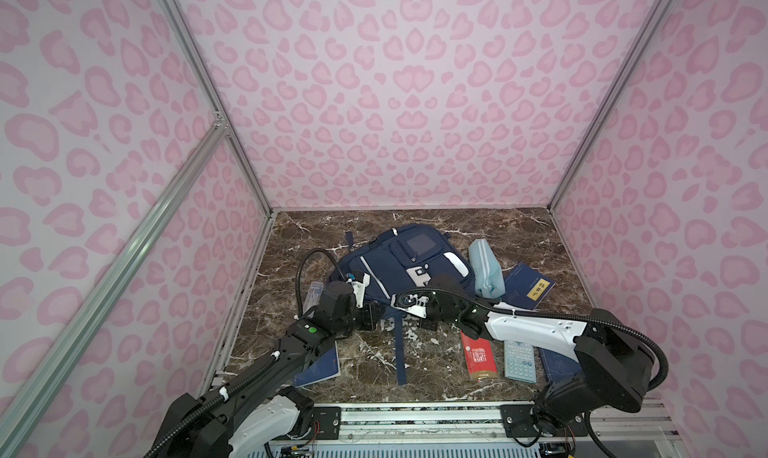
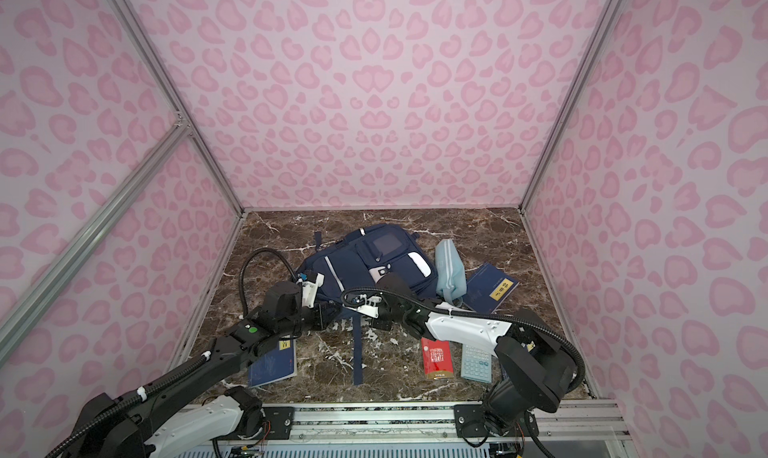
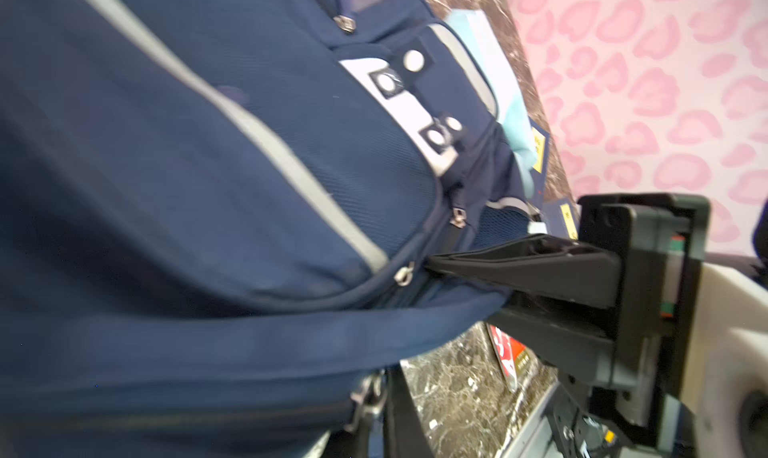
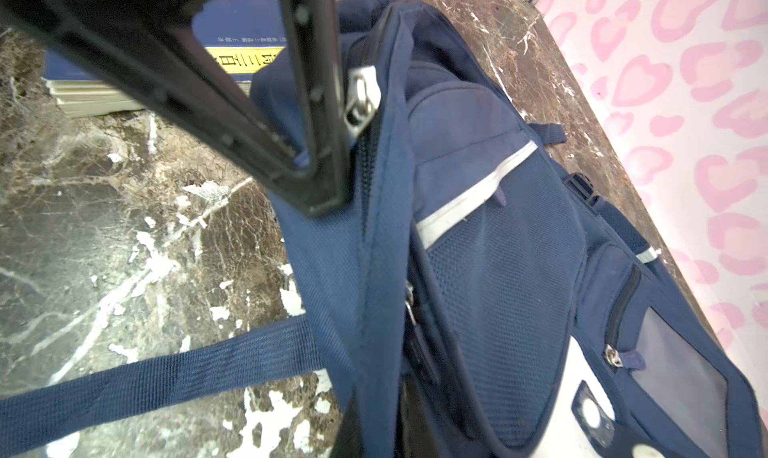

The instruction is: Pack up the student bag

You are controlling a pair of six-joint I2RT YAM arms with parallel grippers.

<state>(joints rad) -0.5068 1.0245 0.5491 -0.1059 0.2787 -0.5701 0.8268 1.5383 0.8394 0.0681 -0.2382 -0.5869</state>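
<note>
The student bag [image 1: 399, 264] [image 2: 365, 260], navy with white stripes, lies flat on the marble table in both top views. Both grippers meet at its near edge. My left gripper [image 1: 372, 316] [image 4: 322, 194] is shut on the bag's rim fabric, right beside a metal zipper pull [image 4: 361, 98]. My right gripper [image 1: 428, 322] [image 3: 436, 264] is shut on the same rim a little to the right, its fingers [image 3: 540, 264] pressed together into the seam by another zipper pull [image 3: 403, 275]. In the right wrist view a fold of navy fabric [image 4: 374, 310] runs down between its jaws.
A loose bag strap [image 1: 401, 352] trails toward the front. A light-blue pouch [image 1: 486, 269] and a navy book with a yellow label [image 1: 532, 287] lie right of the bag. A red booklet [image 1: 478, 356] and a calculator [image 1: 519, 360] lie front right; another navy book [image 1: 320, 366] lies under the left arm.
</note>
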